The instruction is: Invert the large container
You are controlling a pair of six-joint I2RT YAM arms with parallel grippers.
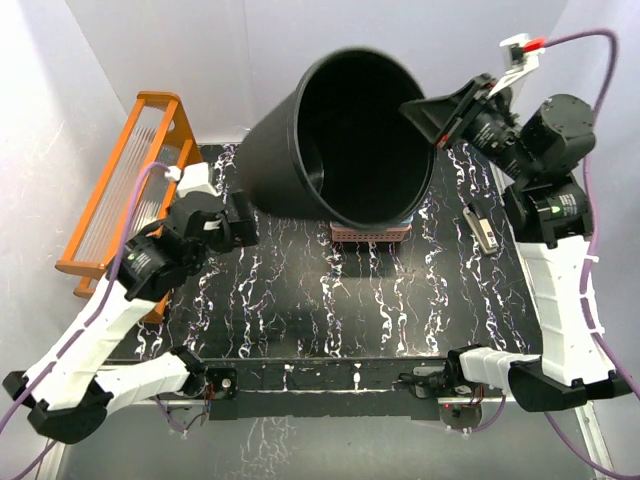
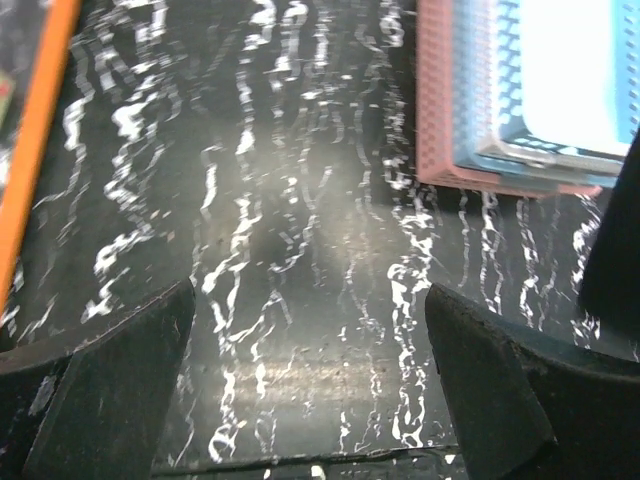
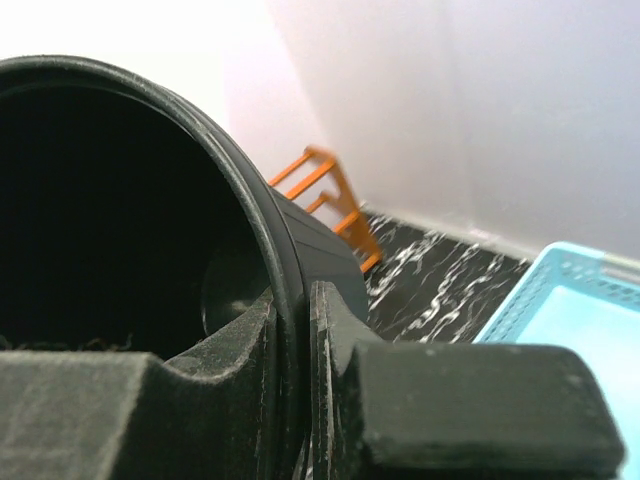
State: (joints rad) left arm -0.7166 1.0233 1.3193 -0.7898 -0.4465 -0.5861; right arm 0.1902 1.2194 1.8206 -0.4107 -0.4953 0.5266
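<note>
I hold the tilted large container (image 1: 300, 150) by 1 thin rim pinch in the right gripper (image 1: 437, 118), left gripper (image 1: 243, 222) gaping empty; rim may slip, dropping it onto the baskets (image 1: 370, 233).

big black round bin (image 1: 300, 150), tapered, finely ribbed sides, was tipped with its open mouth facing up toward the camera, empty inside, rim pinched on its right edge

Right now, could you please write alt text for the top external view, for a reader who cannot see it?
The right gripper pinches the rim of the large black container, tilted with its mouth toward the camera and partly hiding stacked baskets. The left gripper hangs open near the orange rack.
</note>
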